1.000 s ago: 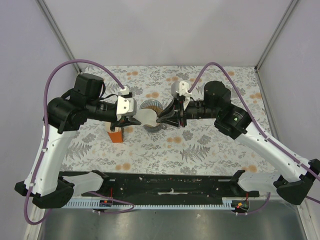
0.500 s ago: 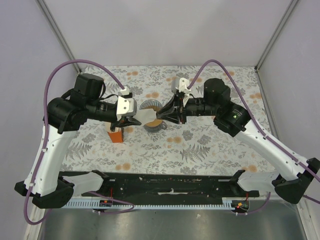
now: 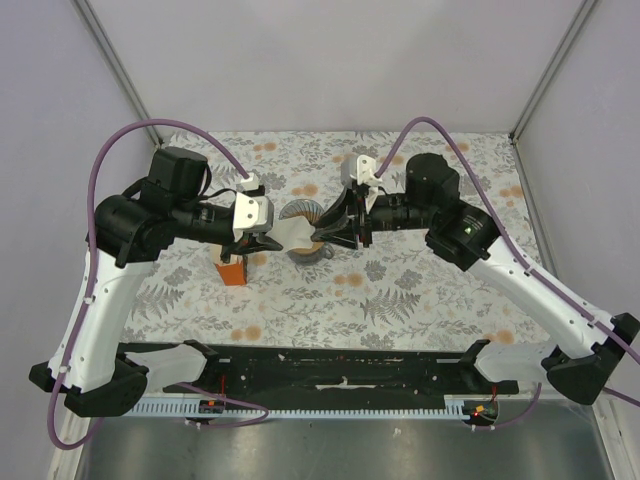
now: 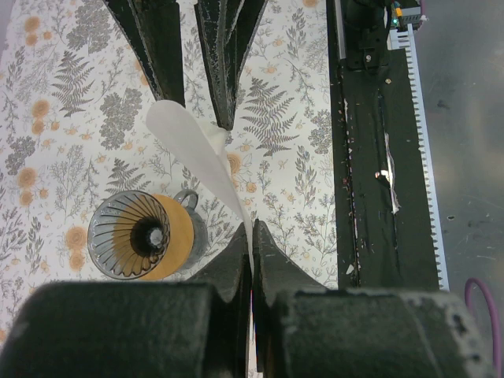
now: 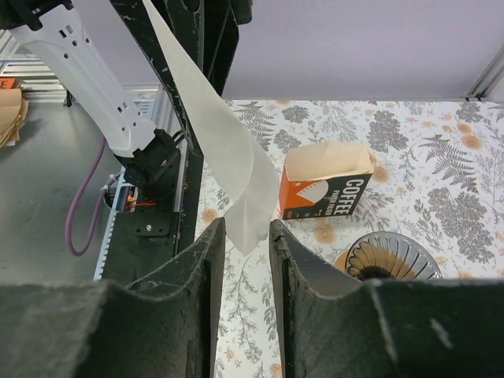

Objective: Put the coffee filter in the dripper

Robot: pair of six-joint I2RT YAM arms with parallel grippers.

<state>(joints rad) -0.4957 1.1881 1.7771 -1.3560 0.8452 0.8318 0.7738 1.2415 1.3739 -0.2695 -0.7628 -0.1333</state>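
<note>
The coffee filter (image 4: 195, 151) is thin matt paper, the dripper (image 4: 116, 230) glossy.

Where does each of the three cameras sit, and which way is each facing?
Top external: above and behind the bases, looking down on the table; both arms show.
Left wrist: looks down past its own jaws, shut on the coffee filter, at the dripper.
Right wrist: looks across the table past its own open jaws toward the left arm.
Shared: all show the filter and dripper.

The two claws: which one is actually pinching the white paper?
The left gripper: its fingers are shut on the coffee filter. The right gripper has its fingers apart, the filter's other end between them.
</note>
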